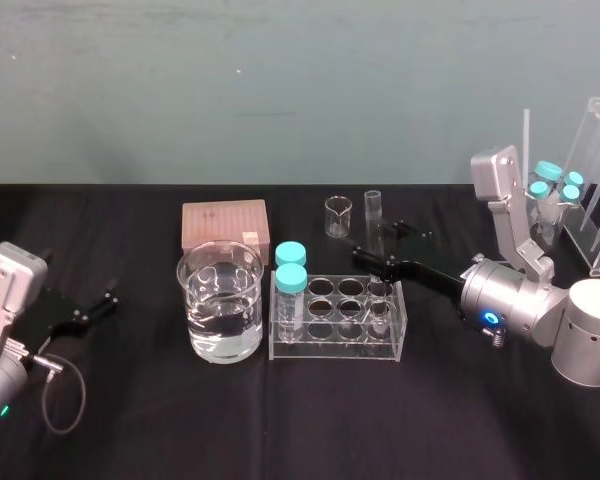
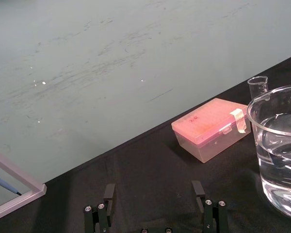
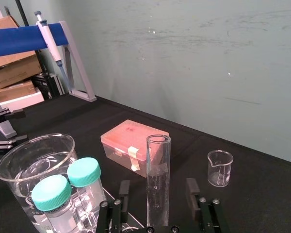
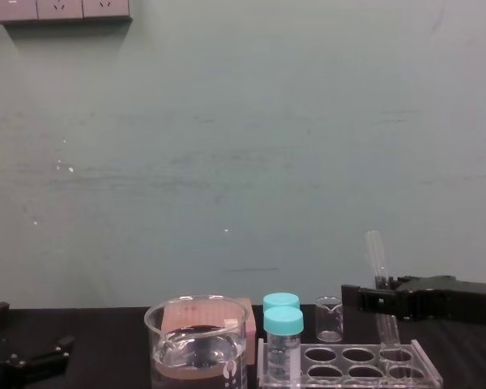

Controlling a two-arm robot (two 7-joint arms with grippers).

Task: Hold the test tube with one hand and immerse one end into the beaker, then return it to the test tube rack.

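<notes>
Right tool (image 1: 380, 245) at the far right corner of the test tube rack (image 1: 335, 350). Its fingers (image 3: 124, 191) are spread to either side of the test tube (image 1: 374, 230), which stands in a hole there. I see a gap at each finger, so nothing is grasped. The beaker (image 1: 220, 300), part-filled, is just left of the rack. The left tool (image 1: 102, 303), also spread and empty, is well left of the rack.

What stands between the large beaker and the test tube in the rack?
Two vials with turquoise caps, standing in the left end of the test tube rack. The head view shows them between the beaker and the test tube.
</notes>
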